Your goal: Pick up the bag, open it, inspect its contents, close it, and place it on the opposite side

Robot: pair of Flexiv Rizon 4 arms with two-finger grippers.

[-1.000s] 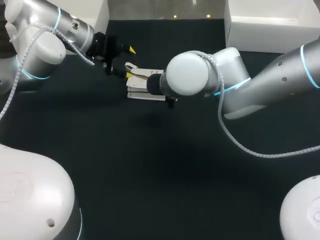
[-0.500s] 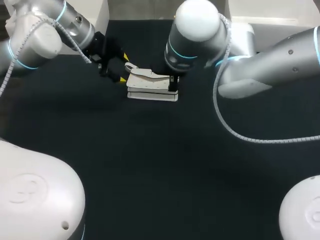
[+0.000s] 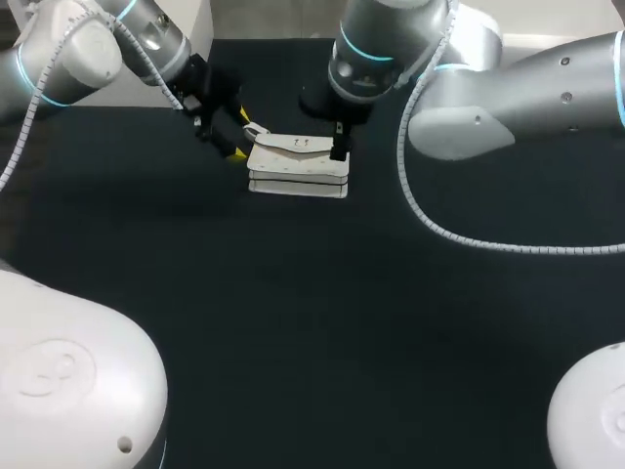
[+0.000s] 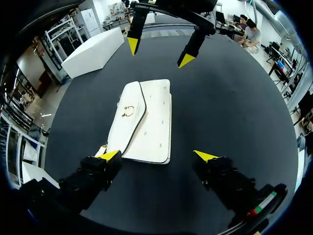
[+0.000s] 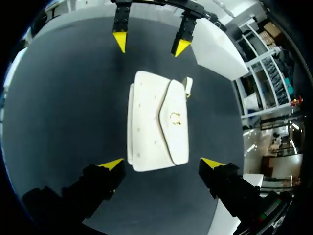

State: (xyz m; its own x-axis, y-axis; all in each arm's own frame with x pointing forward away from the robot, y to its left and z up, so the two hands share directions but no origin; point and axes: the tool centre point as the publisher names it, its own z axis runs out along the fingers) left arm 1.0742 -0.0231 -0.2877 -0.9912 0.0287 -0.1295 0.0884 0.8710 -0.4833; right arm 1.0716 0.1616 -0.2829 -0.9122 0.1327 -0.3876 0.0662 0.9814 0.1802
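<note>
While the white bag point(image 3: 298, 168) lies flat on the dark surface point(image 3: 293, 313), far middle, flap closed and gold clasp point(image 4: 128, 111) up, both arms sit at its opposite ends. Left tool point(image 4: 157, 155) is spread wide and holds nothing; one fingertip point(image 4: 110, 155) is just beside the bag's corner, possibly touching, hard to tell. Right tool point(image 5: 162, 163) is also wide and empty, with the bag's other end between its yellow tips.

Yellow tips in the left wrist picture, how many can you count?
4. Two are on the left hand, at the bag's near end; two are on the right hand, past its far end. None seems hidden.
</note>
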